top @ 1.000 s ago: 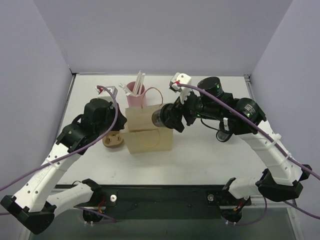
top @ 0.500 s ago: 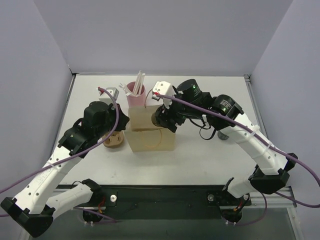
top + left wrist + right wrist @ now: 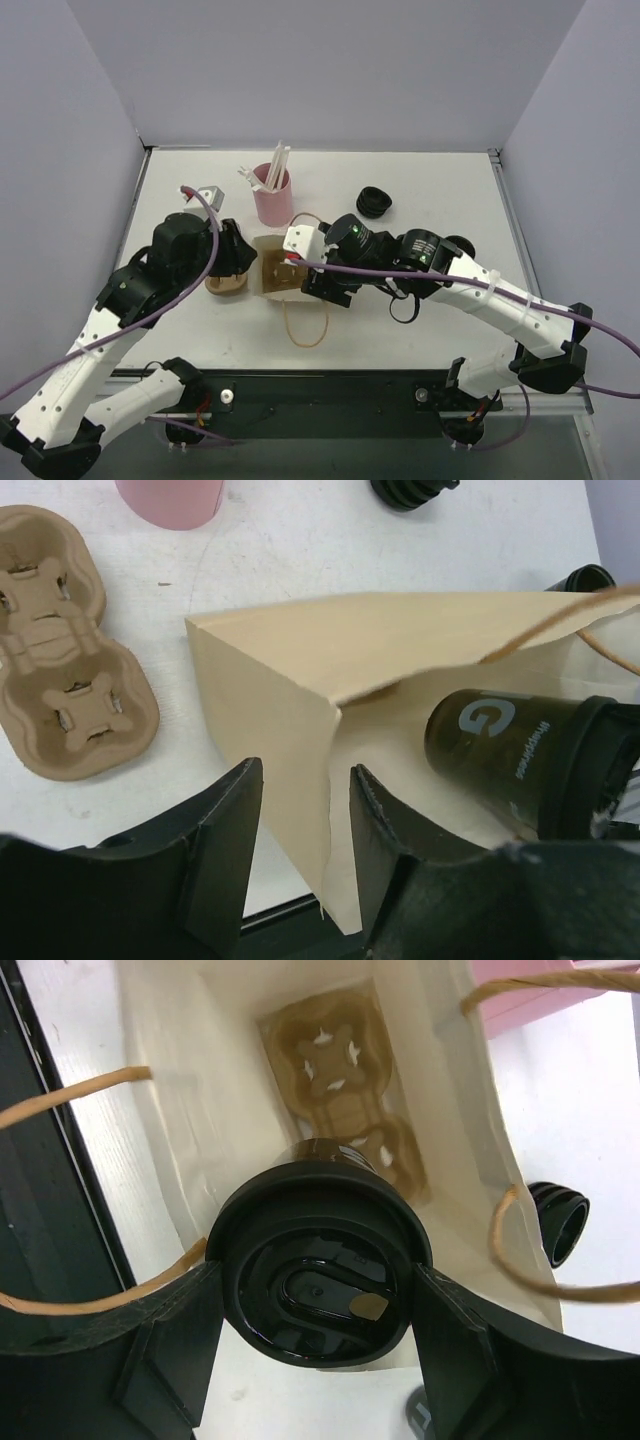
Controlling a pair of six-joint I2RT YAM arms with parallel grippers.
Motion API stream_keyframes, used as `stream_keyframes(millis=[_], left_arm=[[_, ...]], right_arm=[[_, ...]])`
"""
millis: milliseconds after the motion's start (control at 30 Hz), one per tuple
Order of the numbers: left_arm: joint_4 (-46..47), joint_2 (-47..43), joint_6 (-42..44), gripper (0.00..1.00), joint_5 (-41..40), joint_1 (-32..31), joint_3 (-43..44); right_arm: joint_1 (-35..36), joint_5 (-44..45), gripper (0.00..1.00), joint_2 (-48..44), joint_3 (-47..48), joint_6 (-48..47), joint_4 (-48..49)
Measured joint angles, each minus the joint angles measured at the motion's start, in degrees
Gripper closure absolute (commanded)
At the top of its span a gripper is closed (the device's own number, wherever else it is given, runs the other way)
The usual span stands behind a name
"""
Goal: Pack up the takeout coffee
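Your right gripper (image 3: 318, 1305) pinches the coffee cup (image 3: 500, 745) by its lidded top, in the mouth of the paper bag (image 3: 270, 680). Your left gripper (image 3: 305, 810) stands parted astride the bag's wall; unsupported, it could fold and tip the cup. One cup carrier (image 3: 335, 1090) lies inside; a second carrier (image 3: 70, 660) sits at the bag's 9 o'clock.

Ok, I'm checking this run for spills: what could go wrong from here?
The left tool stands open around the wall of the bag, not pinching it, so the bag may sag or tip. The cup in the right tool could miss the socket of the carrier on the bag's floor.
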Motion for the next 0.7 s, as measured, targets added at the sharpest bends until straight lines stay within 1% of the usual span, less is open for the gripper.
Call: stream_keyframes(millis=[133,267,567,700], left_arm=[[-2.0,-5.0,0.1,0.47,0.3,0.0,0.0],[-1.5,-7.5,0.2,0.47,2.7,0.0,-0.2],[-1.7,-9.7,-1.6,0.48,6.4,-0.2,-4.8],[-2.5,-11.4,-3.5,0.48,7.5,-0.6,-5.9]], right_arm=[[1.5,3.3,0.63,-1.0,-4.0,0.0,0.9],[2.5,5.9,0.63,-1.1,-6.9,0.5,1.8],[4.7,9.7,0.62,-0.6,-7.1,2.5,4.7],[4.7,11.1,0.62,1.6,-6.2,3.3,5.6]])
